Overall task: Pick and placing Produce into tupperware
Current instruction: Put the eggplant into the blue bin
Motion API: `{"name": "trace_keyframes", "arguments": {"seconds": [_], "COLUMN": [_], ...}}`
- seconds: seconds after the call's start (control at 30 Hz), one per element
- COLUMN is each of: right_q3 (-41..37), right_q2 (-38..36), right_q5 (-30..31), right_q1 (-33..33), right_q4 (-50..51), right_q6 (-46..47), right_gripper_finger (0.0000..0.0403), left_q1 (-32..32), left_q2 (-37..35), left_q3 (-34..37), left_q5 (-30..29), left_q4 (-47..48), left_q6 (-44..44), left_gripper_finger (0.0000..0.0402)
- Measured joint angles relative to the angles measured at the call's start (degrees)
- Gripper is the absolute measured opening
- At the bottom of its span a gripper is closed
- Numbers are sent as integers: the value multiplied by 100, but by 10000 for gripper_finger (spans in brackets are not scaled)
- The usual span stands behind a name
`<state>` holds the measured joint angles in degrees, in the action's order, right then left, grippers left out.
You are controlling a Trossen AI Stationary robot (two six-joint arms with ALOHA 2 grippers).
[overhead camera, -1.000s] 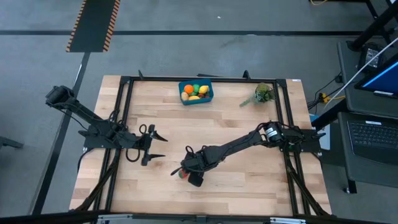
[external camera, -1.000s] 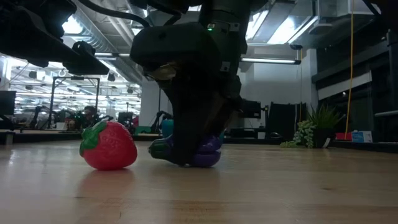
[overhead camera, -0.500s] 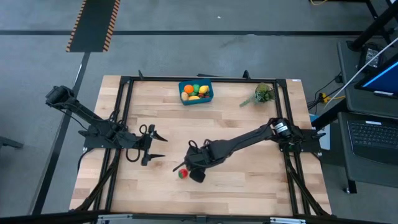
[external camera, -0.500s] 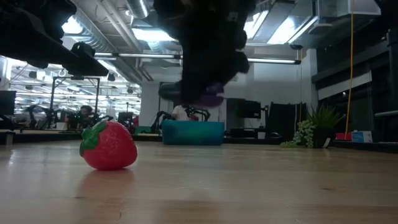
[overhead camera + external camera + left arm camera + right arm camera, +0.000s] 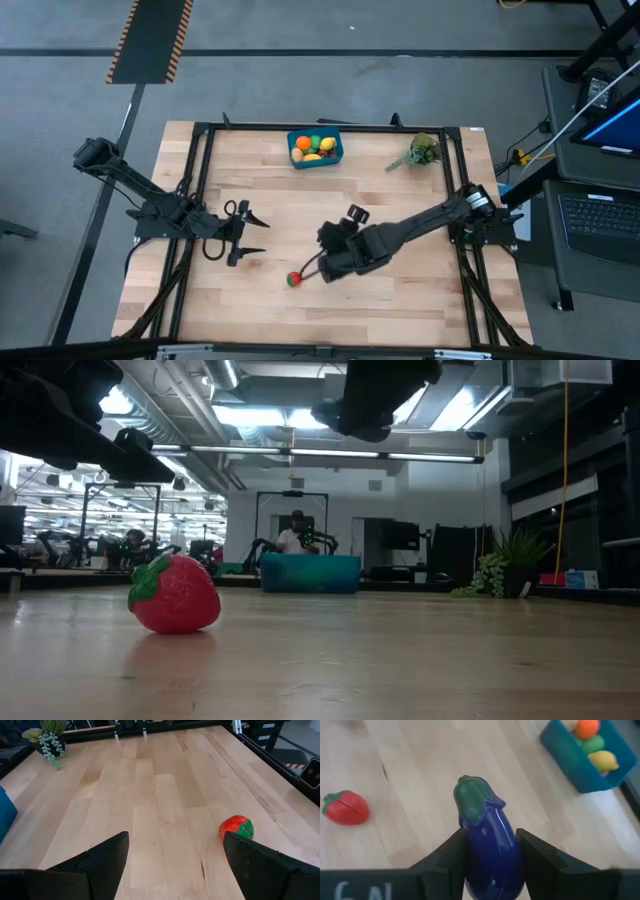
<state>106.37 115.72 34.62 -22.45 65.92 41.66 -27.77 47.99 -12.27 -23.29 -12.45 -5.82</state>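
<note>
My right gripper (image 5: 490, 836) is shut on a purple eggplant (image 5: 489, 851) with a green cap and hangs above the table's middle (image 5: 330, 262); in the low view only its dark underside (image 5: 372, 400) shows. A red strawberry (image 5: 293, 280) lies on the wood near it. The blue tupperware (image 5: 315, 148) stands at the far edge with an orange, a lemon and a green piece inside. My left gripper (image 5: 262, 237) waits open at the left, its fingers (image 5: 107, 857) wide apart with nothing between them. My right gripper pinches the eggplant's purple body (image 5: 470, 851) between its two fingers, one on each side. The eggplant lies along the fingers, and its green cap end (image 5: 472, 799) sticks out past their tips. The fingers slant down from above. The eggplant is lifted clear of the table.
A leafy green sprig (image 5: 422, 151) lies at the far right. A black frame (image 5: 330, 127) runs along the table's sides. Bare wood stretches between the strawberry and the tupperware (image 5: 585, 757). A person shows in the room behind the table (image 5: 297, 535).
My right gripper has risen from the table beside the strawberry with the eggplant, gone a little toward the table's right edge and tipped from steeply down to a shallower slant. The eggplant is lifted clear. The strawberry has stayed where it was.
</note>
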Motion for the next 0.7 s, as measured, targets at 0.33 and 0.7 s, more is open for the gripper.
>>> {"name": "trace_keyframes", "arguments": {"seconds": [0.33, 0.7], "right_q3": [-406, -1934], "right_q2": [-12, -9], "right_q5": [851, 1980], "right_q1": [-502, -737], "right_q4": [-557, -3715], "right_q6": [760, 841], "right_gripper_finger": [150, 150], "left_q1": [0, 0], "left_q2": [0, 2], "left_q3": [0, 0], "left_q5": [0, 0], "left_q4": [-30, -4], "left_q6": [0, 0], "left_gripper_finger": [318, 318]}}
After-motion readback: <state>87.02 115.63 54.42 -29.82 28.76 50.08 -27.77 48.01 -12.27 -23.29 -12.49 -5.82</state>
